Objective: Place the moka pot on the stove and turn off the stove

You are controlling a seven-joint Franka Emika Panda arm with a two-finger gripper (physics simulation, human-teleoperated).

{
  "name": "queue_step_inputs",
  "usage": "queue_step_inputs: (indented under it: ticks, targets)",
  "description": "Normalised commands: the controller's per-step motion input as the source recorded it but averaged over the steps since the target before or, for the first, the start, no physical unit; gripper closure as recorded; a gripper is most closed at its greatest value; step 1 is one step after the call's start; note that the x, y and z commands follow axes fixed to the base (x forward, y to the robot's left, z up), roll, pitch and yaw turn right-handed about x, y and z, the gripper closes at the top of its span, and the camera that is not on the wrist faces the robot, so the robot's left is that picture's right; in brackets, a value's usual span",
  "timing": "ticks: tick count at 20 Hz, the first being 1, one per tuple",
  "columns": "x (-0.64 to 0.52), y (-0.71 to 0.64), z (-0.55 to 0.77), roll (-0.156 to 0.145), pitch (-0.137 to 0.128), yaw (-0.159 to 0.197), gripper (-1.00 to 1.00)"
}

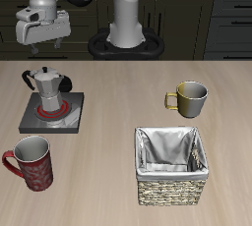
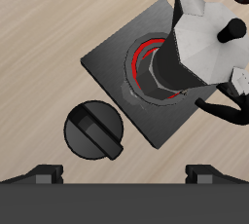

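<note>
We see the moka pot standing upright on the stove, set squarely over the round burner, whose coil glows red around the pot's base. The pot's dark handle sticks out to one side and its lid knob is on top. The stove's black knob sits beside the middle of one side of the hotplate, clear of the pot. The stove lies toward the back of the wooden table. Above it hangs the gripper, raised well off the pot and touching nothing; its fingers stand wide apart with nothing between them. Nearer the front edge, close to the stove, is a red mug. Farther across the table stand an olive-metal mug and, in front of it, a woven basket with a grey lining.
</note>
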Motion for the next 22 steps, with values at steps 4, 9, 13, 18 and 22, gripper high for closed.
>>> queue_step_inputs:
  ticks: [4, 9, 13, 18, 22]
  targets:
    - [0.06, 0.05, 0.0, 0.041, -0.008, 0.109, -1.0]
    - [0.03, 0.04, -0.04, 0.017, 0.01, 0.051, -1.0]
    - [0.03, 0.05, -0.08, 0.001, 0.004, 0.076, -1.0]
    - [0.07, 0.17, 0.01, 0.021, -0.009, 0.104, -1.0]
    - [0.06, -0.02, 0.04, -0.011, -0.013, 0.04, -1.0]
